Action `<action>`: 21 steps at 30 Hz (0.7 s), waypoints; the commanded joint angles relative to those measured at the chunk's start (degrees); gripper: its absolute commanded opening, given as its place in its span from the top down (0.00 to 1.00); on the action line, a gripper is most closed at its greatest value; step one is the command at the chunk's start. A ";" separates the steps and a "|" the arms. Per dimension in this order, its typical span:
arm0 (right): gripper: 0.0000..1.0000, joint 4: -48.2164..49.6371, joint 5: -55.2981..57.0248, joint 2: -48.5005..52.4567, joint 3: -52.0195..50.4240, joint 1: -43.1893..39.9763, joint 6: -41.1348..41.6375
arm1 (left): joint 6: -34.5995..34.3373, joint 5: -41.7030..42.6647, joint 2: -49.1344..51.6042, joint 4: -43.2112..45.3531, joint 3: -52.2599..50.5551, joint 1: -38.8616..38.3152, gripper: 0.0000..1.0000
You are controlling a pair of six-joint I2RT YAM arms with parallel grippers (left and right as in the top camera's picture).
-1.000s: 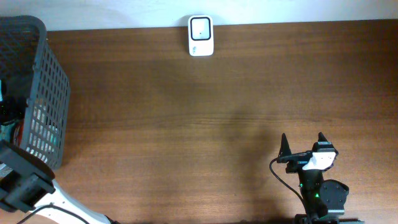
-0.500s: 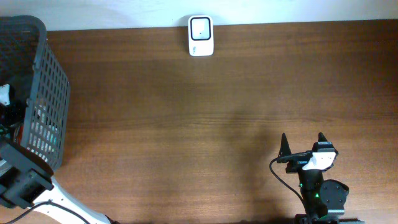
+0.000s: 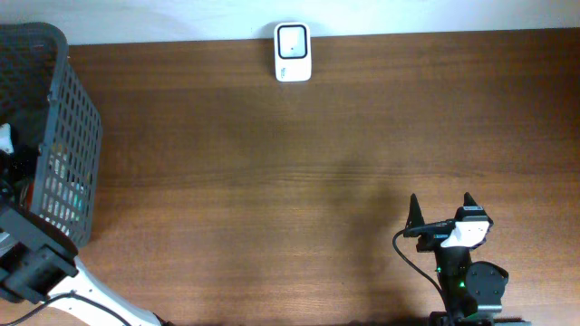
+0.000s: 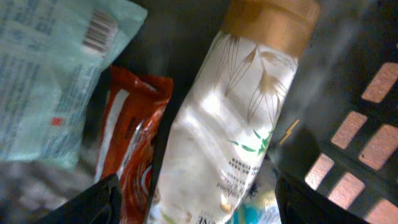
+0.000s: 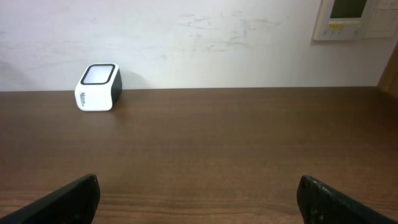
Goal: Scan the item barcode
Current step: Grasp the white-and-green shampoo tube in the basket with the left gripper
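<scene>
My left gripper (image 4: 198, 202) is down inside the basket (image 3: 63, 118), open, with its fingers straddling a white pouch (image 4: 230, 124) that has a gold cap (image 4: 270, 22) and wheat drawings. Beside the pouch, also between the fingers, lies a red packet (image 4: 130, 137). A pale teal packet (image 4: 50, 74) with a barcode (image 4: 99, 31) lies to the left. The white scanner (image 3: 292, 52) stands at the table's far edge and shows as the scanner (image 5: 98, 87) in the right wrist view. My right gripper (image 3: 442, 210) stands open and empty near the front right.
The dark grey mesh basket stands at the table's left edge, and its wall (image 4: 367, 143) closes in to the right of my left fingers. A white wall rises behind the table, with a control panel (image 5: 354, 18) on it.
In the overhead view, my left arm has shifted slightly inside the basket. The right arm has not moved.
</scene>
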 commanded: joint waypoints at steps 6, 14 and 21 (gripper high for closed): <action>0.01 -0.17 0.31 -0.48 -0.46 0.52 0.20 | -0.74 -0.22 0.52 6.38 -10.14 -0.15 0.30; 0.01 -0.17 0.31 -0.48 -0.46 0.52 0.20 | -0.76 -0.37 0.52 9.75 -13.40 -0.09 0.55; 0.02 -0.17 0.31 -0.48 -0.46 0.52 0.22 | -0.76 -0.39 0.68 10.97 -16.15 -0.09 0.60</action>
